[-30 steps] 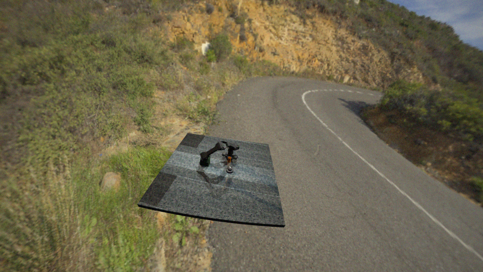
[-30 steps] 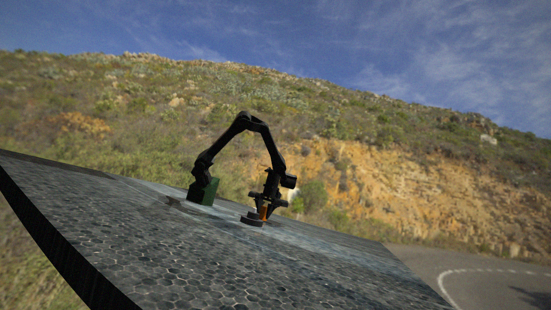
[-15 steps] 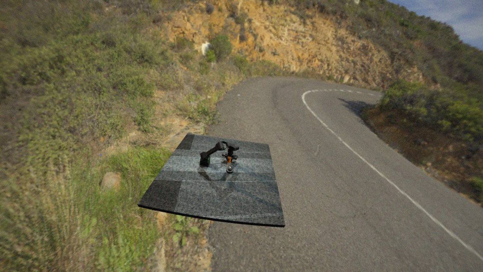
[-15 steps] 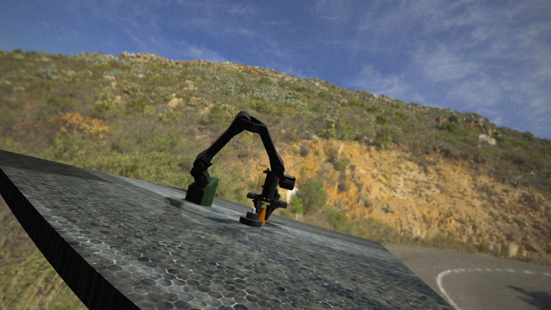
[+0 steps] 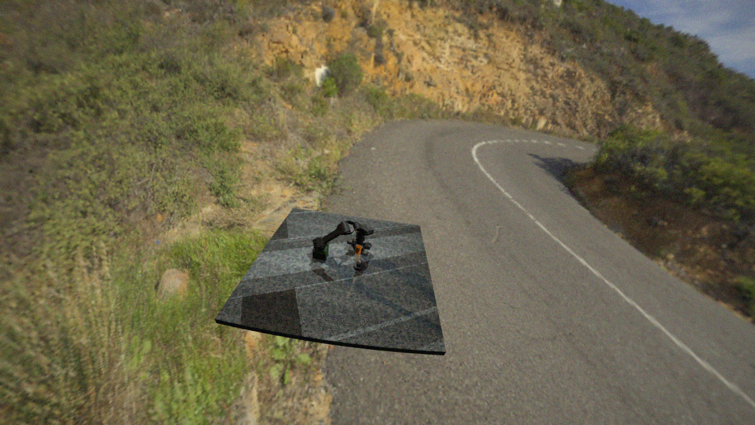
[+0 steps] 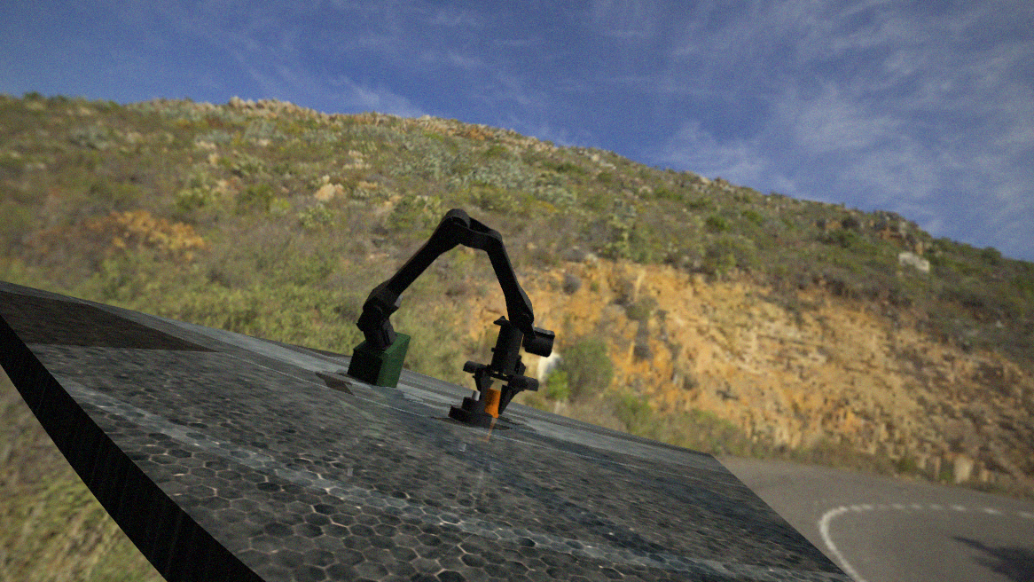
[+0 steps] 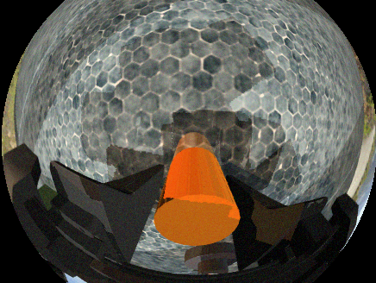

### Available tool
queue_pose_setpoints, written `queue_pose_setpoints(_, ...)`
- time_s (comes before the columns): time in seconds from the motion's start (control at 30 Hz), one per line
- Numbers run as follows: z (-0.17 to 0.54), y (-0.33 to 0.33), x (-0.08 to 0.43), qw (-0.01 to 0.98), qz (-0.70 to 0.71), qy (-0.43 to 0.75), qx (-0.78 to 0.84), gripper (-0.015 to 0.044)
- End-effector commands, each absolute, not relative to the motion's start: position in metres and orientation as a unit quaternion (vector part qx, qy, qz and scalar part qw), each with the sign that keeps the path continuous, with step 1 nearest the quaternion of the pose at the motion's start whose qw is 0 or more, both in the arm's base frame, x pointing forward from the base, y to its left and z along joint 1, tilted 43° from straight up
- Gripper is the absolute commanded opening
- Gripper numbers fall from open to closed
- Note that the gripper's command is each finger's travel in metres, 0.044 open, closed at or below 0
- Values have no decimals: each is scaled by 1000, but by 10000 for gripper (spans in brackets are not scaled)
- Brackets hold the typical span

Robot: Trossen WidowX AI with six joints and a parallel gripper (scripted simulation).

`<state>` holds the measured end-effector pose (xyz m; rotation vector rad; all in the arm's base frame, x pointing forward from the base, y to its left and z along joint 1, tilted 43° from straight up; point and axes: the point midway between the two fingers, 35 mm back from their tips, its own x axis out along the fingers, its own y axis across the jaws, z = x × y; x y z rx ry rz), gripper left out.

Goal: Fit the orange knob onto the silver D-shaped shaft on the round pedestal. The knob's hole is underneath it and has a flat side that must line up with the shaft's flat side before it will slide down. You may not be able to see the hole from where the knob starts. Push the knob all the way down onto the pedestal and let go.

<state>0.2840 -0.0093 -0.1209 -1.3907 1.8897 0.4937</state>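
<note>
one orange knob (image 5: 358,249) (image 6: 492,402) (image 7: 196,203) (upright) beside the pedestal (image 5: 360,266) (image 6: 468,413) (image 7: 195,258)

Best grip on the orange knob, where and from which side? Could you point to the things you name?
Knob (image 5: 358,250) (image 6: 492,402) (image 7: 194,177): I'd take its round side wall, coming straight down from above, fingers (image 5: 366,245) (image 6: 510,396) on opposite sides. It looks upright, flat end up. The pedestal (image 5: 360,267) (image 6: 468,414) (image 7: 191,255) sits close by, so keep both fingers off that side.

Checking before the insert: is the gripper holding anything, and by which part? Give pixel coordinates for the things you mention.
Nothing is held: the gripper (image 5: 359,252) (image 6: 494,409) (image 7: 195,176) is open, its fingers on either side of the orange knob (image 5: 358,249) (image 6: 493,401) (image 7: 194,181).
</note>
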Motion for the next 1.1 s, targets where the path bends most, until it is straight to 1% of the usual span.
queue_pose_setpoints(0.0, -119, -8, 285, 364, 192, 734, -540, 266)
queue_pose_setpoints(0.2, -63, 43, 296, 363, 193, 733, -543, 424)
queue_pose_setpoints(0.23, -61, 45, 296, 362, 193, 733, -543, 440)
queue_pose_setpoints(0.47, -59, 47, 297, 362, 193, 733, -543, 440)
queue_pose_setpoints(1.07, -83, 26, 293, 362, 193, 733, -543, 440)
